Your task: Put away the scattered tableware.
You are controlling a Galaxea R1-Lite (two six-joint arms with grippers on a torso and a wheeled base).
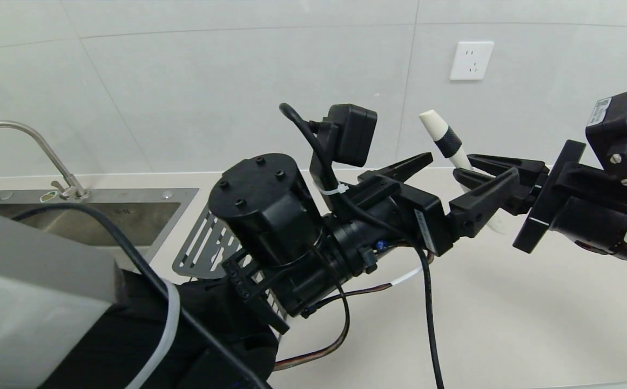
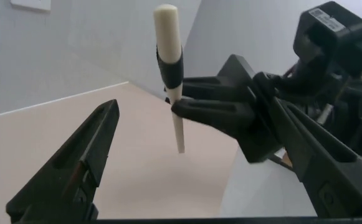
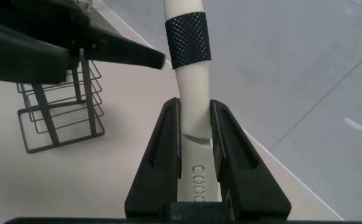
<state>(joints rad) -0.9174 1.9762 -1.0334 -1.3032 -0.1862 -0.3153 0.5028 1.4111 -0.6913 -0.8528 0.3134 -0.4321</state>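
Above the counter (image 1: 507,302), right claw (image 1: 462,165) pinches a cream utensil (image 1: 433,122); left claw (image 1: 473,163) gapes beside it.

light: bright, even, diffuse | shadows: faint, soft on counter (image 1: 507,302) | glare: slight sheen on faucet (image 1: 54,160)

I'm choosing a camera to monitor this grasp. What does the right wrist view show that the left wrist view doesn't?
Right wrist, not left: a wire rack on the counter. Left wrist, not right: the rounded top end of the handle and a corner of a wall socket. Both: the black-banded handle clamped in the right gripper, plus one finger of the left gripper.
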